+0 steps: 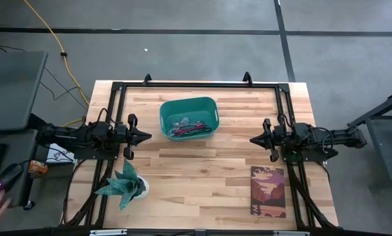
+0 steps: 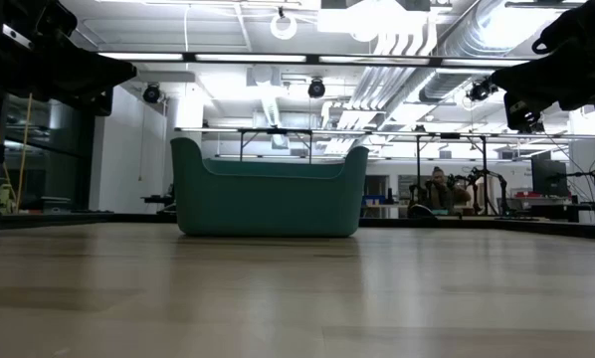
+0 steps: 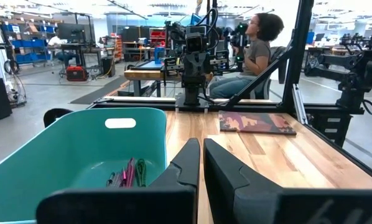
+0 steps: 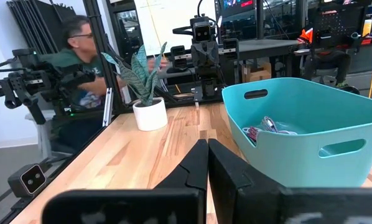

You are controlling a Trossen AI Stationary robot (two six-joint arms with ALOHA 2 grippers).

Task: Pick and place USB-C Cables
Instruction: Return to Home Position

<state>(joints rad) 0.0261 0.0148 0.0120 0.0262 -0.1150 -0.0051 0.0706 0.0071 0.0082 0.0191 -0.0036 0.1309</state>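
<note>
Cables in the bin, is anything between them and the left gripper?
Only the wall of the bin. The cables lie inside it, and just bare table separates it from the left gripper.

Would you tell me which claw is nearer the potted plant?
The left claw; the plant stands close beside it, the right claw across the table.

The teal bin (image 1: 188,100) has bare tabletop (image 1: 202,177) all round it. Nearer the table's front edge than the bin, a potted plant (image 1: 126,186) stands to its left and a flat picture book (image 1: 269,191) lies to its right.
</note>
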